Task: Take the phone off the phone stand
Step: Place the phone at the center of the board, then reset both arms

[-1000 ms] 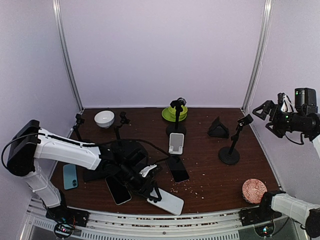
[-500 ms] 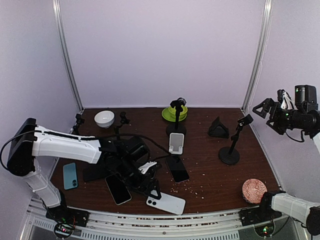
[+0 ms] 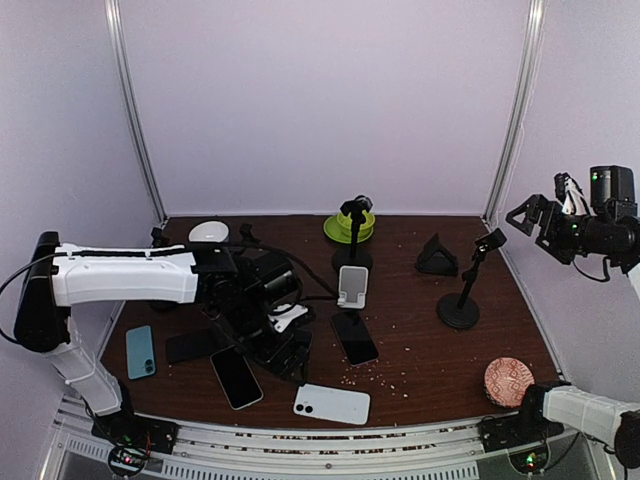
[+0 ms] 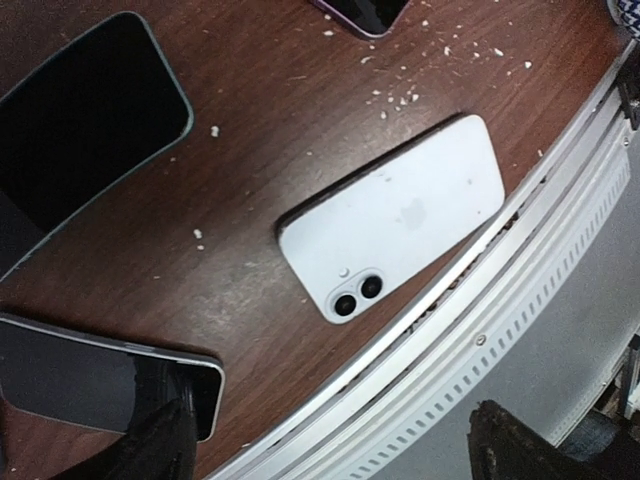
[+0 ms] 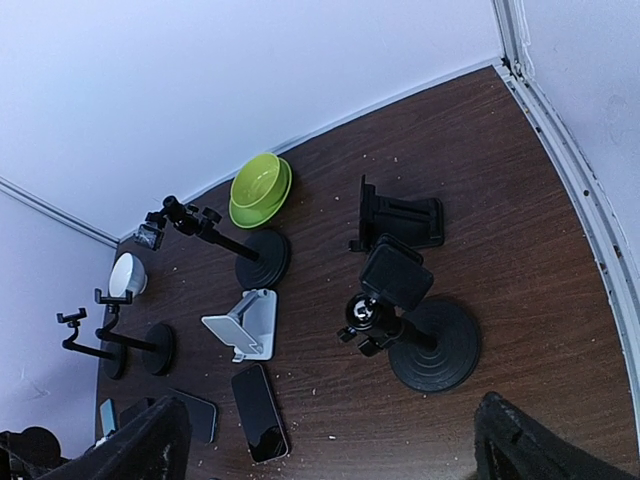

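Phone [image 4: 395,225], flat on the counter [image 4: 300,110], is judged stiff, slick, light and breakable; it is best pinched across its long edges. Left and right jaws are seen wide, empty.

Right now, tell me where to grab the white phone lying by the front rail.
Probably pinch the white phone across its two long edges, near the middle, coming straight down from above. It lies flat, back up, so only the thin edges offer purchase.
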Motion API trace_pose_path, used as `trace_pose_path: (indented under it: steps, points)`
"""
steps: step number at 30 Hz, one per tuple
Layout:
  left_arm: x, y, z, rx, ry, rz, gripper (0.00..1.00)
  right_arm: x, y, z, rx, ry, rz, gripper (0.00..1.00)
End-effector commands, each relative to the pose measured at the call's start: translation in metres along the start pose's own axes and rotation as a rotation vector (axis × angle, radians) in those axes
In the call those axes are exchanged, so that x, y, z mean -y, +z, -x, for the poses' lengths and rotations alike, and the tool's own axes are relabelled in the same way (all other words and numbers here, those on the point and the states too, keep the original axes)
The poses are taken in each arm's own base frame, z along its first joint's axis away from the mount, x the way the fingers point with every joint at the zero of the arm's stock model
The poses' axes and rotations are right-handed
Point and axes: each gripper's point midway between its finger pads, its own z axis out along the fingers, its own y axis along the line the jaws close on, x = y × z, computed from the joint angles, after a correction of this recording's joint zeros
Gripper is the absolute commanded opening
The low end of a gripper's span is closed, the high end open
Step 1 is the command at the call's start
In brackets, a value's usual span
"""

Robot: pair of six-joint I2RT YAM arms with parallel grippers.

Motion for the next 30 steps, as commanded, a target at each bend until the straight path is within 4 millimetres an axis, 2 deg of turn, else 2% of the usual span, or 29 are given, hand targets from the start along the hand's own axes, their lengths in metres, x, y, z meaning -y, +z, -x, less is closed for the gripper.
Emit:
trace_pose_path:
  steps: [1, 12, 20, 26, 30]
  points:
    - [-0.03, -0.034, 0.005, 0.064, 0.036, 0.154, 0.97, -0.006, -0.009, 0.014, 0.046, -0.041, -0.007, 1.0]
    - [-0.133, -0.146, 0.027, 0.445, -0.096, 0.436, 0.95, -0.014, -0.008, 0.038, 0.086, -0.034, -0.008, 1.0]
    - [-0.208, -0.226, 0.02, 0.796, -0.221, 0.665, 0.94, -0.018, -0.005, 0.055, 0.146, -0.002, 0.011, 0.99]
    - [-0.256, -0.258, 0.003, 0.945, -0.245, 0.88, 0.98, -0.018, -0.001, 0.067, 0.193, 0.01, 0.01, 0.99]
    - [-0.289, -0.264, -0.007, 0.991, -0.307, 0.965, 0.98, -0.011, 0.005, 0.071, 0.241, -0.012, -0.005, 1.0]
